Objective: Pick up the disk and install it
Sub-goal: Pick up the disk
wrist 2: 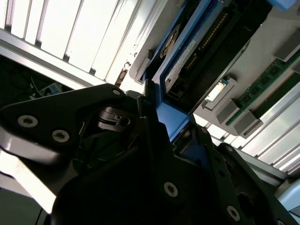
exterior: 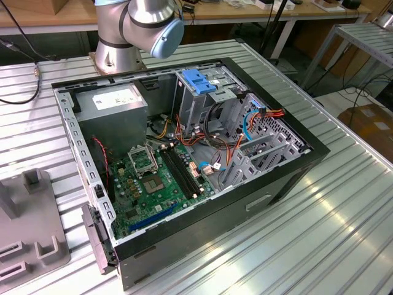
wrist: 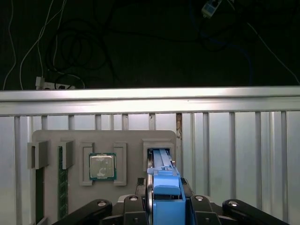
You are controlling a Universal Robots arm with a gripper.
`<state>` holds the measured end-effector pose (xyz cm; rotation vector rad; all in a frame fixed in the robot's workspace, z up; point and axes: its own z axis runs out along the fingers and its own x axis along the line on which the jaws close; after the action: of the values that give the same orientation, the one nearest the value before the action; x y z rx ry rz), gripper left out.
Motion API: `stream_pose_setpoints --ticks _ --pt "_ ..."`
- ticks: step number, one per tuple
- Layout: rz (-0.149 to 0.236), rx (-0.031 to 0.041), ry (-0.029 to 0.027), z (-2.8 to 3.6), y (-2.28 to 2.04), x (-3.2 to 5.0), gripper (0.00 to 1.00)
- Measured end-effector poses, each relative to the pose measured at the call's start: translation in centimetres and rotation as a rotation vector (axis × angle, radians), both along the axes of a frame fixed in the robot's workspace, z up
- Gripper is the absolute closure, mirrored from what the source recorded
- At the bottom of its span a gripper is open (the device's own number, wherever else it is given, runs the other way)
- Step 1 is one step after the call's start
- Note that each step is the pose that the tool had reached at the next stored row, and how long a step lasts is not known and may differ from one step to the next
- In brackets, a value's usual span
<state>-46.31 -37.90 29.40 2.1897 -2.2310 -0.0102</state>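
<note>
The disk [wrist: 164, 190] stands on edge, its blue plastic frame facing the first wrist view, at a slot of a grey holder tray [wrist: 131, 140]. My gripper [wrist: 165, 199] sits around it, with a black finger against each side of the blue frame. In the second wrist view the disk [wrist 2: 187, 51] shows its label and dark underside, and its blue edge runs down between the fingers of the gripper [wrist 2: 157, 115]. The disk has not left the slot. The open computer case [exterior: 288, 178] lies on the table in the exterior view.
The holder tray also carries a processor chip [wrist: 102, 166] and memory sticks [wrist: 61, 183]. Inside the case are a drive cage with a blue top [exterior: 199, 83], a grey box with a white sticker [exterior: 113, 101] and the motherboard [exterior: 156, 181]. The table edge [wrist: 150, 101] runs beyond the tray.
</note>
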Motion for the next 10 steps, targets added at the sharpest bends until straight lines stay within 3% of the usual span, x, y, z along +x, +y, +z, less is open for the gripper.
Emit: stream_pose_setpoints --ticks 10 --pt "0.009 0.0 0.0 0.0 0.0 0.0 0.63"
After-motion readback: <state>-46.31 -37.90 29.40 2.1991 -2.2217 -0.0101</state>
